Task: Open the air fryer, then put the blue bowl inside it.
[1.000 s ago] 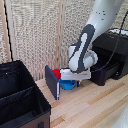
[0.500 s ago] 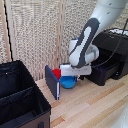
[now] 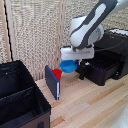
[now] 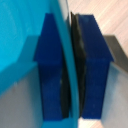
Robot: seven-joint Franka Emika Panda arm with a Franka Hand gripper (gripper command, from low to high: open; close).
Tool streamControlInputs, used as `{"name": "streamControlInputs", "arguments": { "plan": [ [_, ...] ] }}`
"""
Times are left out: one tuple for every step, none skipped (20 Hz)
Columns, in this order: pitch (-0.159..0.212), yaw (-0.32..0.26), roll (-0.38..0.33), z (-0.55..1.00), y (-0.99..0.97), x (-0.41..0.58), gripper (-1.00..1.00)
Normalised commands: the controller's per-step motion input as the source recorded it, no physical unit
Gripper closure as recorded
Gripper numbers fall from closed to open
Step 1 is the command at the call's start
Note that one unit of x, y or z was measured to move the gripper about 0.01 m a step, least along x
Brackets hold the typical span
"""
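The blue bowl [image 3: 69, 66] hung in the air there, clear of the wooden table [image 3: 95, 102], caught by its rim in the pincer [image 3: 75, 59]. The wrist view made the hold plain: the two blue fingers [image 4: 95, 70] stood closed on either side of the thin bowl wall, one inside and one outside, pinching the edge rather than cupping the whole dish. That looked like a sensible hold for a shallow bowl too broad to span. The bowl dangled a little below the pincer and seemed tilted, though how much I couldn't tell. The white arm [image 3: 90, 25] reached in from the exterior view's upper right, its bulky wrist bent downward so the pincer pointed toward the table. Just toward the exterior view's right sat the air fryer [image 3: 107, 60] with its drawer [image 3: 97, 70] pulled out toward the bowl, so I judged the carry across to be the step in hand. The handle I couldn't make out. Behind the bowl, a red round object [image 3: 57, 74] rested against a dark blue flat panel [image 3: 52, 82], and a black fabric bin [image 3: 20, 97] stood well apart on the exterior view's left.
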Motion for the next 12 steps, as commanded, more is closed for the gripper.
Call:
{"name": "streamControlInputs", "arguments": {
  "plan": [
    [-0.038,-0.231,-0.097,0.51,0.1,0.269,1.0],
    [-0.04,-0.231,-0.1,0.5,0.11,0.269,1.0],
    [-0.048,-0.226,-0.111,0.48,0.11,0.28,1.0],
    [-0.055,-0.223,-0.115,0.46,0.1,0.283,1.0],
    [-0.062,-0.218,-0.104,0.42,0.11,0.286,1.0],
    [-0.079,-0.212,-0.111,0.39,0.1,0.289,1.0],
    [-0.086,-0.208,-0.105,0.37,0.09,0.291,1.0],
    [-0.092,-0.2,-0.063,0.39,0.0,0.303,1.0],
    [-0.091,-0.186,-0.025,0.43,0.0,0.329,1.0],
    [-0.081,-0.183,0.0,0.49,-0.1,0.326,1.0],
    [-0.083,-0.175,0.0,0.51,-0.25,0.323,1.0],
    [-0.069,-0.177,0.016,0.54,-0.41,0.269,1.0]
  ]
}}
